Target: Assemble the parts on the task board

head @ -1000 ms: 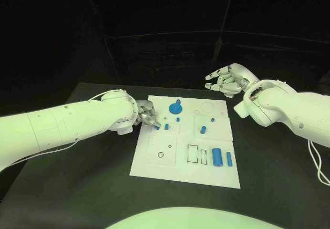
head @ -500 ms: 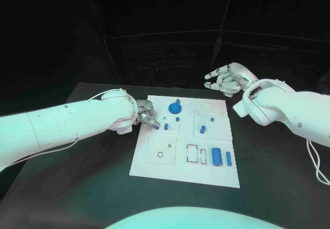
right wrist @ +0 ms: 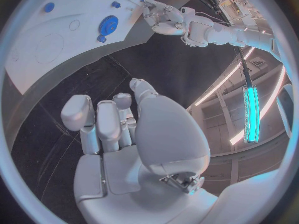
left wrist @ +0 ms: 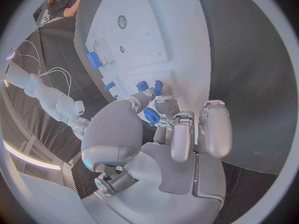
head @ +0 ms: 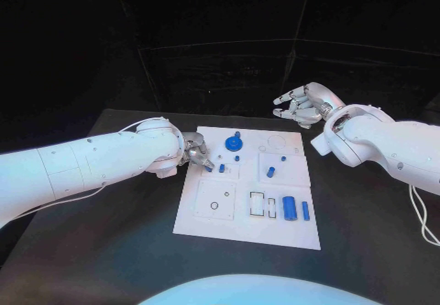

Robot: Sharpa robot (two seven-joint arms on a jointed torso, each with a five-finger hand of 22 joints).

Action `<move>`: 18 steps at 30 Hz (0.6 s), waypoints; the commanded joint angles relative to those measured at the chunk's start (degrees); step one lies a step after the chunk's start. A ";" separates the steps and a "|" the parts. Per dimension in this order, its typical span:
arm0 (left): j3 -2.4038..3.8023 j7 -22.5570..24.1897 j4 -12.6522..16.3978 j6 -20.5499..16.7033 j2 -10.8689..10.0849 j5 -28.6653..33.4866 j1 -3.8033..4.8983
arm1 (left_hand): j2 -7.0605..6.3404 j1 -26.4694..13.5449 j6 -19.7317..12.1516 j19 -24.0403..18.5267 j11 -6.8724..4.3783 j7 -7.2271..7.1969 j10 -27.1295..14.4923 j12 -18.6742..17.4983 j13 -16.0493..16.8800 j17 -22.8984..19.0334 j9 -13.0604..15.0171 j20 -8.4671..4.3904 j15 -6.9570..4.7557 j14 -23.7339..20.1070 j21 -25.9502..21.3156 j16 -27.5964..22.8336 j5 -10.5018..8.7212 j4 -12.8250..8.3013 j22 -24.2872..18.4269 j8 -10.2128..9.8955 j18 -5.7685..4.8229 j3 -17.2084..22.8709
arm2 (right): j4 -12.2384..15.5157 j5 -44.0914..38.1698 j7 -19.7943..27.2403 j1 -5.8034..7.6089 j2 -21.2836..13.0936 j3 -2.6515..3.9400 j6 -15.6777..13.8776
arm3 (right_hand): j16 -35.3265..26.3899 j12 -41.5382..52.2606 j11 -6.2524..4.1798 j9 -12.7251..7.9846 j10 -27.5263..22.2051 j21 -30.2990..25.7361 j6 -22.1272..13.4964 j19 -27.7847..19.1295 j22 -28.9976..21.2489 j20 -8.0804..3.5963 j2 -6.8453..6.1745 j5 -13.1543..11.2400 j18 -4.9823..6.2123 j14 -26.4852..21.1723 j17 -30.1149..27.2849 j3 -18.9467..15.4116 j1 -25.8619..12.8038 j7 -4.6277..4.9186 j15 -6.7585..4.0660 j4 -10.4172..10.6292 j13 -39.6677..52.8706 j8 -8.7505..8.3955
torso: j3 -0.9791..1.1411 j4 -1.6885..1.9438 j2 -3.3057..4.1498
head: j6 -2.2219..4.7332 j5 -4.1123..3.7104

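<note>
Head view: the silver left hand (head: 194, 154) sits at the left edge of the white rectangular task board (head: 213, 223), fingertips pinching a small blue peg (head: 209, 168), while the silver right hand (head: 301, 106) hovers off the board's far right corner, fingers loosely curled, holding nothing. Left wrist view: that peg (left wrist: 151, 117) sits between the fingertips; its long axis I cannot tell. Right wrist view: the round blue gear part (right wrist: 108, 24) lies flat near the board's far edge.

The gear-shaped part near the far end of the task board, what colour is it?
Blue; the gear-shaped part shows best in the head view, on the white task board.
</note>
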 commanded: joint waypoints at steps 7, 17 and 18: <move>-0.14 -0.96 0.17 0.82 0.48 0.06 -0.16 | 0.46 -0.69 0.89 0.57 -0.02 -0.09 0.75 0.58 0.32 15.09 -0.20 -0.07 -0.39 5.95 0.49 0.18 0.49 0.13 0.46 0.30 -0.04 -0.47 | -0.05 0.35 0.39 0.10 0.19 0.03 -0.43 | -0.30 -0.30 -0.01 0.06 -0.04 -0.10 0.24 0.00 -0.18 -0.15 -0.04 0.35 0.50 0.70 -0.18 0.38 0.41 -0.20 -0.33 0.08 -0.12 0.25 | 0.01 -0.09 0.02 | -0.06 0.03; -0.13 -1.56 -0.07 1.16 0.73 0.06 -0.02 | 0.81 -2.71 1.55 0.86 -0.09 -0.18 1.30 1.22 0.98 15.09 -0.68 -0.20 -0.48 5.95 0.88 0.18 0.53 1.74 1.04 0.18 -0.17 -1.56 | -0.15 0.74 0.38 0.09 0.16 0.03 -0.29 | -0.50 -0.59 0.00 0.01 -0.30 -0.21 0.13 -0.04 -0.32 -0.18 -0.19 1.33 0.52 0.63 -0.29 0.70 0.48 -0.18 -0.34 0.12 -0.49 0.22 | 0.02 0.04 -0.03 | -0.31 -0.18; -0.13 -1.59 -0.11 1.15 0.74 0.06 0.00 | 0.83 -2.89 1.64 0.88 -0.11 -0.20 1.37 1.31 1.07 15.09 -0.72 -0.21 -0.49 5.95 0.91 0.18 0.53 1.87 1.09 0.18 -0.18 -1.66 | -0.17 0.75 0.39 0.09 0.18 0.03 -0.28 | -0.51 -0.58 0.00 0.00 -0.30 -0.20 0.12 -0.03 -0.30 -0.18 -0.21 1.49 0.52 0.63 -0.29 0.76 0.48 -0.17 -0.34 0.13 -0.51 0.22 | 0.02 0.05 -0.02 | -0.32 -0.18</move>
